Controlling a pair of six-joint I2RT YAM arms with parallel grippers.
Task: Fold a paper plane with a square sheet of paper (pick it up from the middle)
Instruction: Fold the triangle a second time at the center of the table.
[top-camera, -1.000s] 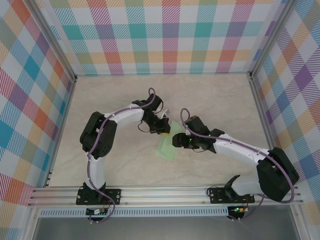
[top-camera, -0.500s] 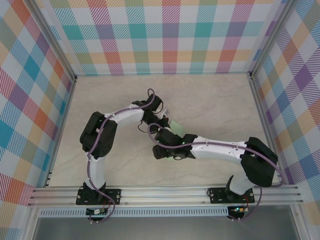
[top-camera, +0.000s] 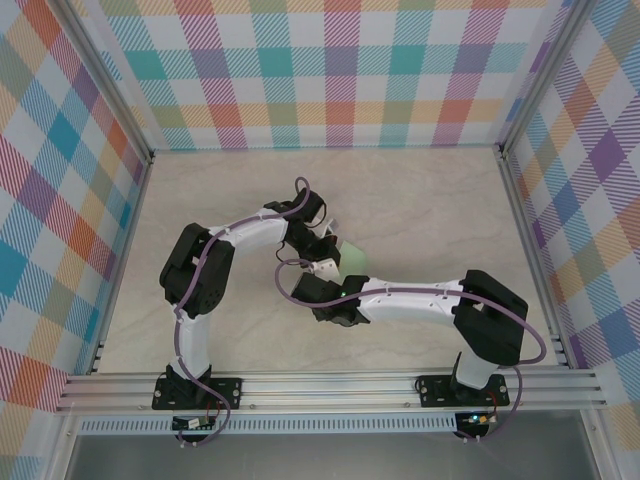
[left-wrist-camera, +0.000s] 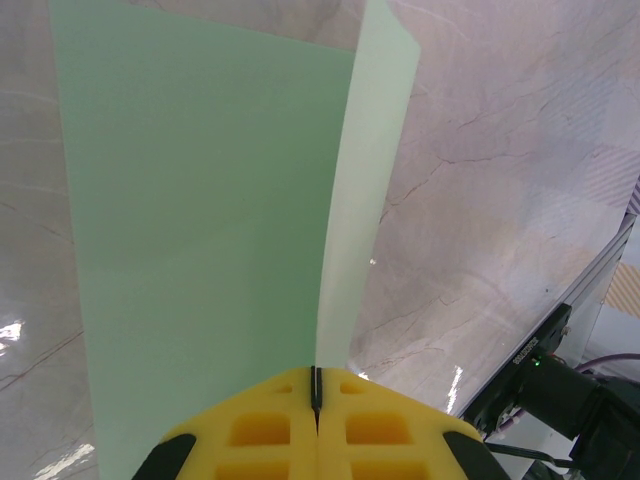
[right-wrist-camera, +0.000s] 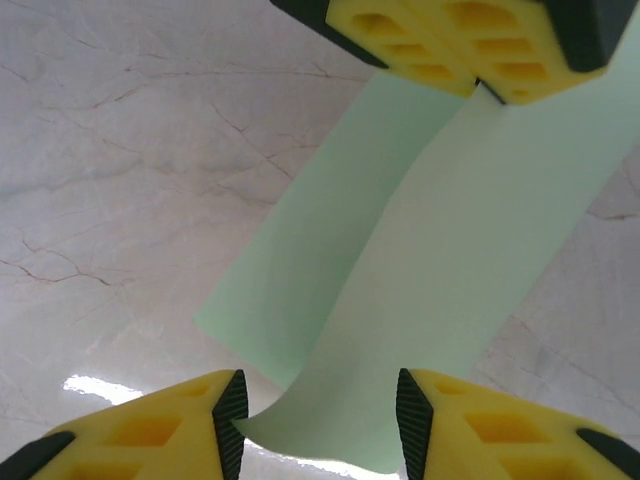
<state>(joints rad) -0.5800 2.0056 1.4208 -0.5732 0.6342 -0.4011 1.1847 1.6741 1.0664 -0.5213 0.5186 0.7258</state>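
Observation:
The square sheet of paper (left-wrist-camera: 200, 200) is pale mint green and folded along its middle into two long flaps. My left gripper (left-wrist-camera: 316, 385) is shut on the folded edge near its middle and holds the sheet above the table. In the right wrist view the sheet (right-wrist-camera: 430, 250) hangs from the left gripper (right-wrist-camera: 470, 45) at the top down to my right gripper (right-wrist-camera: 318, 420). That gripper is open, with one end of the sheet between its pads; one corner touches the left pad. From above, a small part of the sheet (top-camera: 352, 262) shows beside the left gripper (top-camera: 322, 264).
The beige marble table (top-camera: 430, 200) is walled in by checked panels. My right arm (top-camera: 420, 298) lies stretched to the left across the near middle, just in front of the left gripper. An aluminium rail (top-camera: 330, 385) runs along the near edge.
The right arm has swung from the paper's right side leftward across the table. Its wrist now sits under the left gripper and covers most of the sheet in the top view.

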